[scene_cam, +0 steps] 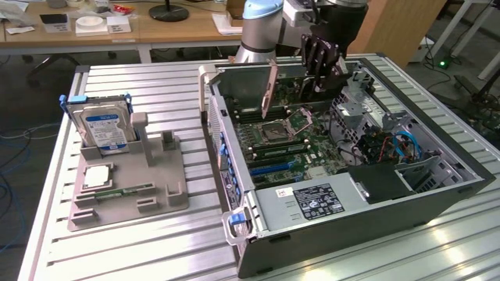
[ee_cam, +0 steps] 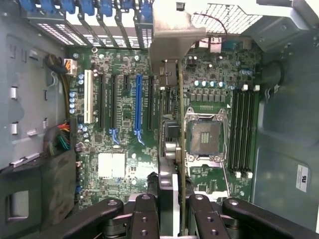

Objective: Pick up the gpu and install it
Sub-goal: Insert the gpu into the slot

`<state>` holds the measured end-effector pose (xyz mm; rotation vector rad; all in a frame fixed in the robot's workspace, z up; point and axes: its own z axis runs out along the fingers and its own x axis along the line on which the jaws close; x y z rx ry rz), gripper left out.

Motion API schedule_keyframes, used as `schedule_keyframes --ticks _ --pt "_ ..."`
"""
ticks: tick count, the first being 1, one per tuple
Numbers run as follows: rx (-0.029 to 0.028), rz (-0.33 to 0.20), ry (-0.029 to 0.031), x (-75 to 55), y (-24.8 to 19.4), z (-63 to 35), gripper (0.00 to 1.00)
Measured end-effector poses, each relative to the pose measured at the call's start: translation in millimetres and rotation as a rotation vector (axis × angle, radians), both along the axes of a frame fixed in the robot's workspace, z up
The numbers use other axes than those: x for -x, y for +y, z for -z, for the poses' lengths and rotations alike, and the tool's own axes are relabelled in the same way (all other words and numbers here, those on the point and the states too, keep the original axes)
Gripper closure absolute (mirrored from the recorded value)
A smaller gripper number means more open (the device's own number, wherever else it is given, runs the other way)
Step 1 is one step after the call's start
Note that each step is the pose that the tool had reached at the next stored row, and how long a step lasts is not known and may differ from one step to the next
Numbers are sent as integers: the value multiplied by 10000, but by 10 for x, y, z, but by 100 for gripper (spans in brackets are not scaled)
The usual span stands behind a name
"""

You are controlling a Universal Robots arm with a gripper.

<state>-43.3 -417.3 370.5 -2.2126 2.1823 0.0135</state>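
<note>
Hanging edge-on inside the open computer case (scene_cam: 437, 193), the gpu (scene_cam: 270, 88) was carried upright in the hand (scene_cam: 322, 73), above the motherboard (scene_cam: 293, 146) and clear of its slots. Item: thin flat expansion card, green board, silver metal bracket (ee_cam: 172, 35) at one end. Grip: the hand was narrowed onto the card's upper edge; in the wrist view the black fingers (ee_cam: 149, 209) pressed either face of the board, the card (ee_cam: 172, 149) running away from the camera toward the rear slot covers. Position: over the row of expansion slots, near the long blue slot (ee_cam: 138, 107) and beside the empty processor socket (ee_cam: 205, 137); whether its connector edge sat exactly over any one slot could not be told. Handling, as judged: light, rigid, not slippery, but fragile; it should be taken by the bare board edges or the bracket, never by components or the contact edge, and kept square so it does not twist. Also present: a hard drive (scene_cam: 102, 126) standing in a grey parts holder (scene_cam: 129, 187) on the slatted desk (scene_cam: 156, 246), well apart from the case.
</note>
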Motion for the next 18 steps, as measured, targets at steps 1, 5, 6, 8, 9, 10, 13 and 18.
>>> schedule_keyframes --ticks 1,5,6,8,9,10,13,18 --pt "-4 76 1 0 0 4 72" --pt "-5 632 -1 -1 -1 36 72" --pt "-6 682 -6 -1 -2 54 72" --pt "-5 692 -6 29 -7 77 72" --pt "-5 692 -7 50 -10 89 72" --pt "-2 693 -4 61 -20 93 72" --pt "-3 692 -7 77 -38 112 72" --pt "-2 698 -8 116 -125 184 72"
